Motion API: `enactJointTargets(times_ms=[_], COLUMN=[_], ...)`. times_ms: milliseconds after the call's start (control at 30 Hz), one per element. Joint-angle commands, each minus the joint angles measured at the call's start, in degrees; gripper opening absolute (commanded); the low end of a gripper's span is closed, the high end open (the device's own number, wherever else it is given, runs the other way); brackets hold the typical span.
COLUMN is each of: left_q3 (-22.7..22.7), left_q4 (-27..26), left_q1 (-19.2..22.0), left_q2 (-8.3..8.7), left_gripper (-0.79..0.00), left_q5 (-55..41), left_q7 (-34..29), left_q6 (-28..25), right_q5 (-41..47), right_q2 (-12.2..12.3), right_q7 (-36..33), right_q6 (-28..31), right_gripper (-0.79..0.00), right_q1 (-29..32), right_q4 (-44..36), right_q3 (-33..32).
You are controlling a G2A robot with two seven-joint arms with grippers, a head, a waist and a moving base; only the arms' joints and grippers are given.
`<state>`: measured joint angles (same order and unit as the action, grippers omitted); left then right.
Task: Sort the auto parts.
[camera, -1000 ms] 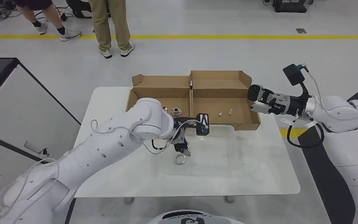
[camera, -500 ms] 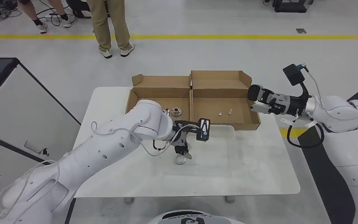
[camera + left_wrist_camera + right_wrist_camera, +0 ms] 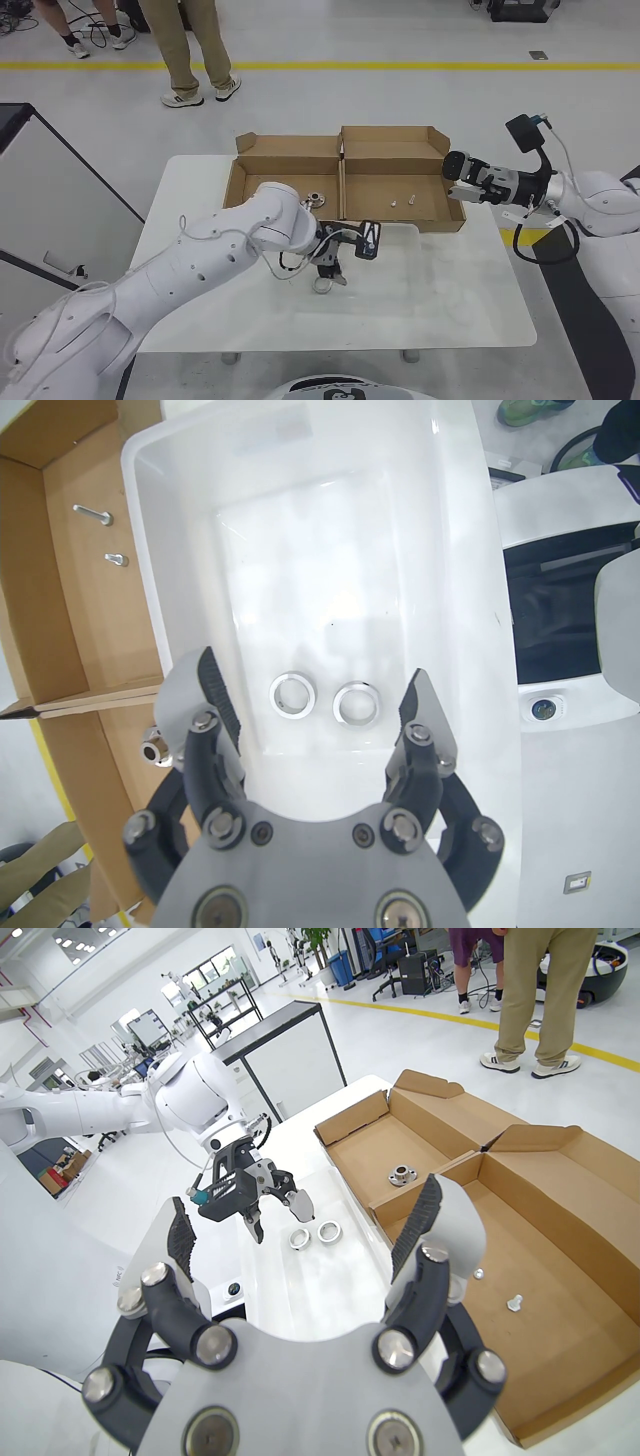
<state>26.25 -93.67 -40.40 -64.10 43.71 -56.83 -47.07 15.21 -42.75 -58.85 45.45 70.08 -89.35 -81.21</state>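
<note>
Left gripper (image 3: 328, 272) creeping slightly nearer the robot vs a second ago, now hanging with jaws wide, empty, just above two metal rings (image 3: 292, 694) lying side by side, not touching, in the white tray (image 3: 450, 550). Beyond: flanged hub (image 3: 316, 197) sitting in left cardboard box (image 3: 262, 188), two bolts (image 3: 95, 516) lying in right cardboard box (image 3: 375, 195). Right gripper (image 3: 452, 180) hanging wide open, empty, at that box's right end.

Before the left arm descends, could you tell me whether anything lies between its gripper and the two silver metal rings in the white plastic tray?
Nothing visible does. The left gripper hangs open above the two silver metal rings, which lie side by side on the white plastic tray's bare floor.
</note>
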Motion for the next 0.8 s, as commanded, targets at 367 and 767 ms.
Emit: enactJointTargets(times_ms=[367, 767], left_q3=[-4.5, -6.9], left_q4=[6.9, 13.4], left_q1=[3.3, 3.9], left_q2=[-2.62, -4.67], left_gripper=[-0.406, -0.413], left_q5=[6.1, 13.5], left_q7=[2.7, 7.7], left_q6=[-2.5, -4.0], right_q5=[0.0, 0.0], right_q2=[0.0, 0.0], right_q7=[0.0, 0.0], right_q6=[0.0, 0.0], right_gripper=[0.0, 0.0], right_q1=[0.0, 0.0], right_q4=[0.0, 0.0], right_q3=[0.0, 0.0])
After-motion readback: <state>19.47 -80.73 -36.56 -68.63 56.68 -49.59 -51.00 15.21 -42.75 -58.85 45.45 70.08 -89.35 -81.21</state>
